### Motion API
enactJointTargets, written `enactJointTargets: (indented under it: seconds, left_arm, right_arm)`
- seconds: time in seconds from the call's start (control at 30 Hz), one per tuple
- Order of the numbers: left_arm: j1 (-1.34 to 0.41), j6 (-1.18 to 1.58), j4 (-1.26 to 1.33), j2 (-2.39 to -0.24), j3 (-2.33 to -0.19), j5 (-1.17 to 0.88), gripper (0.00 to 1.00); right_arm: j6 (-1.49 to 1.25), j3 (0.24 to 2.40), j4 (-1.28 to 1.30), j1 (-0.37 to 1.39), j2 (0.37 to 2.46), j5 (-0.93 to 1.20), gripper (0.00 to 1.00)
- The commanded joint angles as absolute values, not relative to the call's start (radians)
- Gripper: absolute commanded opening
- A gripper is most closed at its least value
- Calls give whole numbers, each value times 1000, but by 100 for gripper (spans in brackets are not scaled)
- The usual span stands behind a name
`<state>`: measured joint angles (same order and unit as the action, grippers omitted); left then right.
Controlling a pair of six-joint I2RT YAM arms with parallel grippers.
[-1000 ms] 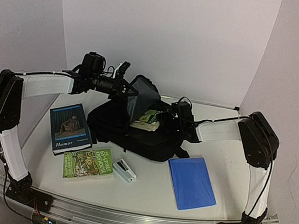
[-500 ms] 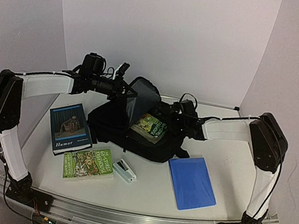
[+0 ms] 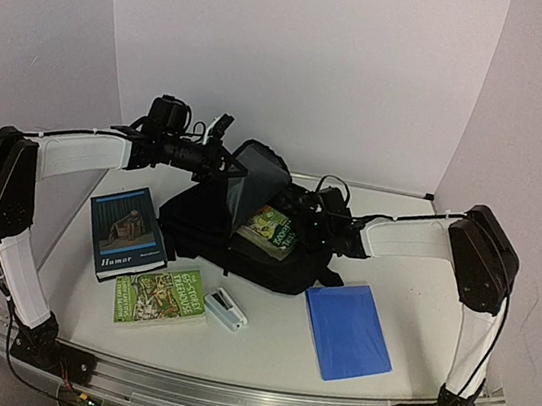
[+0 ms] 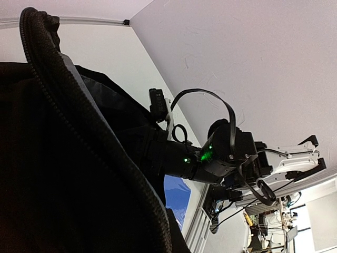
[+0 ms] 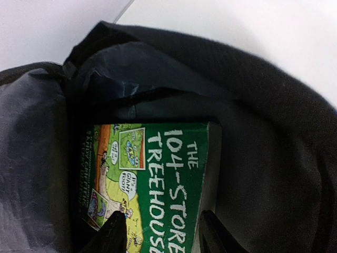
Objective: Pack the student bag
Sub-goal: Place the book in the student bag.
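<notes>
The student bag (image 3: pixel 209 227) is big, soft and black. It lies in the middle of the table (image 3: pixel 411 283), a bit toward the back, between the 2 arms. Its black straps spread out on the table at the front. Its top flap (image 3: pixel 259 183) stands up, so the bag is open, and the inside of the flap is grey. In the left wrist view a thick black zip edge runs along the dark cloth.

The left gripper (image 3: pixel 228 165) is at the top edge of the flap and is clenched on it, holding it up.

A green book (image 5: pixel 158 174) sits in the mouth of the bag, partly inside. Big white letters on its cover say "THE 104-STORE" and "TREEHOUS", and the ends of the words are cut off. The cover also has small cartoon pictures on yellow. The right gripper (image 5: pixel 163 221) has this book between its 2 black fingers and is closing on its near end.

To the left of the bag lies a dark blue book (image 3: pixel 128 231) with the word "Humor" in white. Just in front of it lies a second green book (image 3: pixel 161 296); its writing is too small to read. Just beside that one is a small white and black thing (image 3: pixel 226 308), and I cannot tell what it is. To the right, in front of the bag, lies a flat plain blue book (image 3: pixel 347 330) with no writing that shows.
</notes>
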<state>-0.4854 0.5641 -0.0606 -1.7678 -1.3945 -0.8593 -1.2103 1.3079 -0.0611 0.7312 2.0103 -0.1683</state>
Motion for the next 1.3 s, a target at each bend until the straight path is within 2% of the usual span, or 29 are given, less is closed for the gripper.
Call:
enactJointTargets:
  seconds: [0.0,0.27,0.47,0.93,1.27]
  left_arm:
    - [-482,537,-35,-1695,-1416,-862,0]
    - [-480,535,-38,-1695,-1417,-863,0]
    - [-480,549,-25,-1695,-1403,-867,0]
    - [-478,563,-11,-1721,-1378,-875,0]
    - [-408,519,-115,-1703,-1342,-764,0]
  right_arm:
    - [-1203,1316,-29,741,2052,-185,44]
    - [-1196,1349,-46,748,2092,-144,32]
    - [-1171,1387,-162,748,2146,-75,21]
    - [-1031,1600,-259,762,2285,-37,20]
    - [-892,1534,-262,769,2136,-68,26]
